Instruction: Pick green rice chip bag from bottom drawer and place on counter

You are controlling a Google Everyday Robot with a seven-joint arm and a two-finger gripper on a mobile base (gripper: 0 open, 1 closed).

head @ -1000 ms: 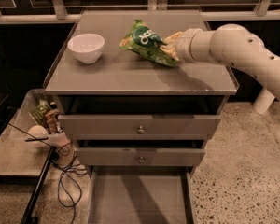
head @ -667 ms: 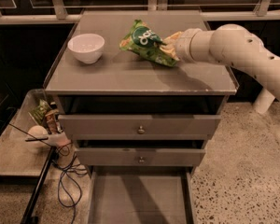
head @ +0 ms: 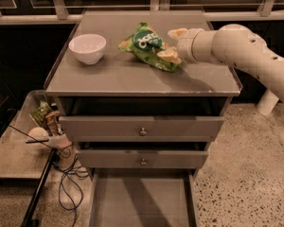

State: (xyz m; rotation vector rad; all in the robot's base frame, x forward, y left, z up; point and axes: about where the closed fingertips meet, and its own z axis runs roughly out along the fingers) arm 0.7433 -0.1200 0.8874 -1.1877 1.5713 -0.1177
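Observation:
The green rice chip bag (head: 149, 45), light green with a dark round logo, lies on the counter (head: 132, 77) right of centre. My gripper (head: 174, 44) reaches in from the right at counter height, at the bag's right end. Its fingers are spread apart: one fingertip (head: 169, 56) rests on the bag's right edge, and the other is behind it, clear of the bag. The bottom drawer (head: 139, 200) is pulled out at the foot of the cabinet, and its flat grey floor is bare.
A white bowl (head: 87, 48) stands on the counter's left side. Two knobbed drawers (head: 142, 129) sit a little open above the bottom drawer. A low glass side table (head: 19, 150) with clutter and cables stands at the left. A dark window wall is behind.

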